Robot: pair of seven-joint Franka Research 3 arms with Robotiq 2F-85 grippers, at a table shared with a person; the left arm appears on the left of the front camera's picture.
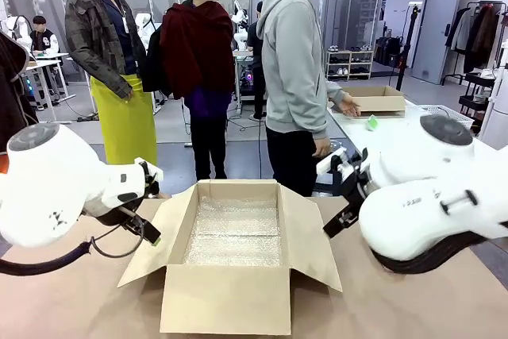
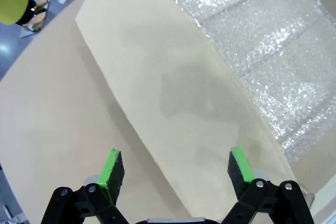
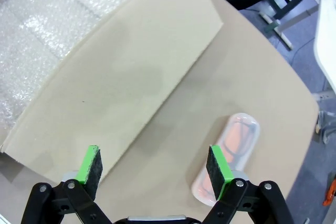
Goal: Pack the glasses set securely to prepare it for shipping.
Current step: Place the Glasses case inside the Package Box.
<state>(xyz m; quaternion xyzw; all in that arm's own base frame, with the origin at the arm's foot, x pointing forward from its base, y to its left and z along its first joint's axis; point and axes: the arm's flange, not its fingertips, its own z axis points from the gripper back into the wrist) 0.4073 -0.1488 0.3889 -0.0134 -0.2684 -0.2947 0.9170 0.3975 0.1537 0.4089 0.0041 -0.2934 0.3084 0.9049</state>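
1 pink case, lower end hidden

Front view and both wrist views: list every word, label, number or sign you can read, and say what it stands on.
No text can be read.
Cardboard box: plain flaps and front, no print visible.
Pink case: no label visible on its see-through top.
Left arm: small dark marks on the white housing, too blurred to read.
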